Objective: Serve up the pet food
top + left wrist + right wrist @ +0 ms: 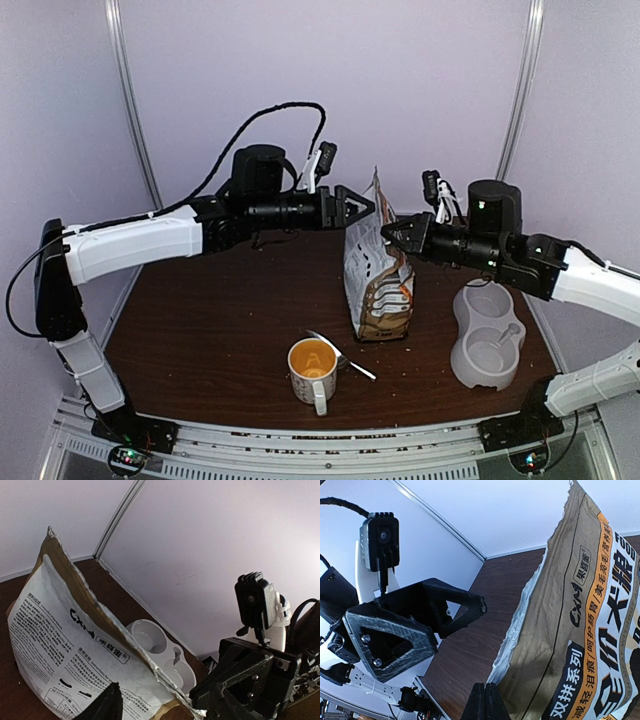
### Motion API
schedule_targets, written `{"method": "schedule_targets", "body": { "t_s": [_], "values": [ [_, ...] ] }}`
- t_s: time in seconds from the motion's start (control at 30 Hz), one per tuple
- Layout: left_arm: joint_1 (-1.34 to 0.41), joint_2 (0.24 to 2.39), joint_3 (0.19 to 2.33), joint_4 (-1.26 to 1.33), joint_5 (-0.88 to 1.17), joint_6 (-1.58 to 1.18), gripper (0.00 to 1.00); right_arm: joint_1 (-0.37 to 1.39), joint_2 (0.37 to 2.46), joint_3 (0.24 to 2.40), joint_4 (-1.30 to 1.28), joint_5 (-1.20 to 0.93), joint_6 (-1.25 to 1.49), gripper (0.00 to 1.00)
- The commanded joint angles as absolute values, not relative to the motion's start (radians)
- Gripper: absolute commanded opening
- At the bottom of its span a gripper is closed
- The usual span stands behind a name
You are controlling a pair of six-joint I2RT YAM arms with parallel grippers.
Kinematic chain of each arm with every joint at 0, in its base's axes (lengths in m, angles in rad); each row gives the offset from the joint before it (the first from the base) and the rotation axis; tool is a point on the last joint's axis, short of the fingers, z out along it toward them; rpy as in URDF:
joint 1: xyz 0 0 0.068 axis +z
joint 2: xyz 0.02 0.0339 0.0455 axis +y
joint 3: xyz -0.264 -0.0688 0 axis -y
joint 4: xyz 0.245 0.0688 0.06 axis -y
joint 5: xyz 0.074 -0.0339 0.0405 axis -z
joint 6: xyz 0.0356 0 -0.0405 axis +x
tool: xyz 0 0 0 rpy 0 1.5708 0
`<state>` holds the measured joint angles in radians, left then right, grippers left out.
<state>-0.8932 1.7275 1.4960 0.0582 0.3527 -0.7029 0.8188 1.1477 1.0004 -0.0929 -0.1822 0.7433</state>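
The right gripper's (389,232) fingers (480,702) are pressed fully together at the upper right edge of the bag (378,270). Whether they pinch its foil lip or merely sit just beside it, I cannot tell. Opposite, the left gripper (366,207) stands with its jaws spread, level with the bag's torn top on the left side and not touching it. The bag stands upright on the table (200,320), long axis vertical, between the two grippers, both about equally near. The pet food is presumably inside (no view looks down the mouth). The right wrist view shows the printed front and the left jaws' gap, while the left wrist view shows the back panel and, beyond it, the double bowl (160,645). Only the top view shows the mug (312,368) and spoon (345,356).
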Motion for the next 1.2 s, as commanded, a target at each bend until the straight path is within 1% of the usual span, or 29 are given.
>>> {"method": "schedule_targets", "body": {
  "t_s": [0.0, 0.1, 0.47, 0.77, 1.17],
  "values": [
    [-0.896, 1.753, 1.552, 0.098, 0.390, -0.712, 0.62, 0.833, 1.114, 0.979, -0.102, -0.210, 0.730, 0.00],
    [-0.896, 1.770, 1.581, 0.066, 0.412, -0.707, 0.61, 0.833, 1.110, 0.976, -0.107, -0.212, 0.723, 0.00],
    [-0.894, 1.813, 1.635, 0.030, 0.494, -0.703, 0.53, 0.834, 1.074, 0.934, -0.078, -0.221, 0.691, 0.00],
    [-0.880, 1.852, 1.655, 0.055, 0.576, -0.742, 0.52, 0.831, 1.053, 0.930, -0.101, -0.216, 0.670, 0.00],
    [-0.865, 1.867, 1.695, -0.013, 0.564, -0.705, 0.52, 0.830, 1.044, 0.924, -0.093, -0.230, 0.670, 0.00]
  ]
}}
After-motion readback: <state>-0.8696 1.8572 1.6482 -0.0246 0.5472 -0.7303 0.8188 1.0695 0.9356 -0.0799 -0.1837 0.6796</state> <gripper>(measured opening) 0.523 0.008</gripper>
